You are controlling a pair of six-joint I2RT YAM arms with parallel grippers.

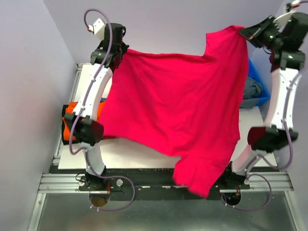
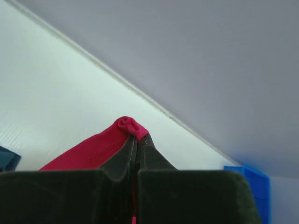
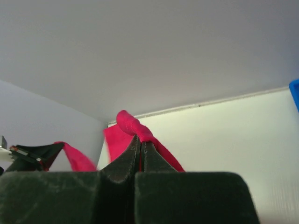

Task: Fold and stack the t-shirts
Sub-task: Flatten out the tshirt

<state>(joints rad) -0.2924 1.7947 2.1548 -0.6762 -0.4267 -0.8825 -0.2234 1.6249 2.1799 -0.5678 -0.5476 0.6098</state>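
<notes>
The top external camera looks steeply down from above and behind the arm bases (image 1: 96,180). It stands far enough back that the whole crimson-pink t-shirt (image 1: 178,106) fills the middle of its view, with the white table (image 1: 134,155) under it and the blue bin (image 1: 257,79) just right of it. The left wrist camera sits right behind the left gripper (image 2: 138,136), very near the t-shirt's pinched corner, facing past it to the table, the wall (image 2: 210,56) and the bin. The right wrist camera sits likewise behind the right gripper (image 3: 141,140), at the t-shirt's other corner, facing table and wall. All three views share the t-shirt.
</notes>
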